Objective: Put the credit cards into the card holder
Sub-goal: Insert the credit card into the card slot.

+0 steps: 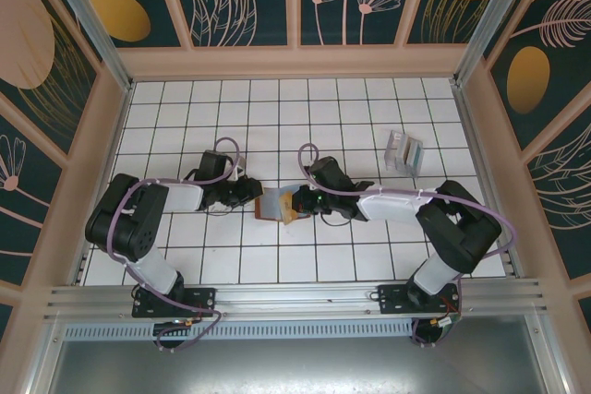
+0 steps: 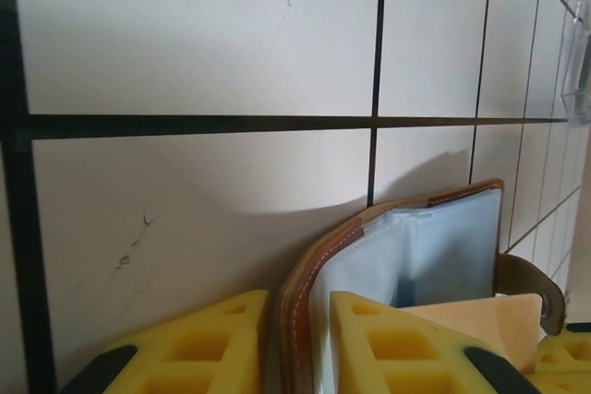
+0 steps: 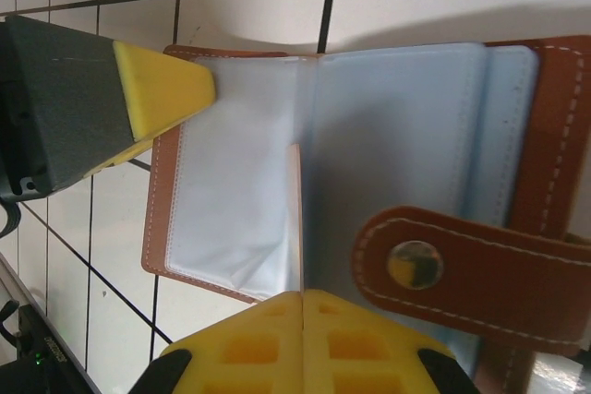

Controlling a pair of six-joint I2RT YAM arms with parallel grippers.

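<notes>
Two sets of jaws meet at the card holder [image 1: 275, 206], which lies open on the bench [image 1: 185, 265] between them, clear sleeves facing up. The right jaws are pressed together on a credit card [image 3: 295, 219], seen edge-on just beyond their tips, over the holder's middle fold. The snap tab [image 3: 462, 269] lies beside those tips, across the sleeves. The left jaws stand slightly spread, the holder's brown cover edge between their pads [image 2: 397, 348] with a gap showing on one side. A translucent striped packet [image 1: 404, 151] sits well apart, beyond the right jaws.
</notes>
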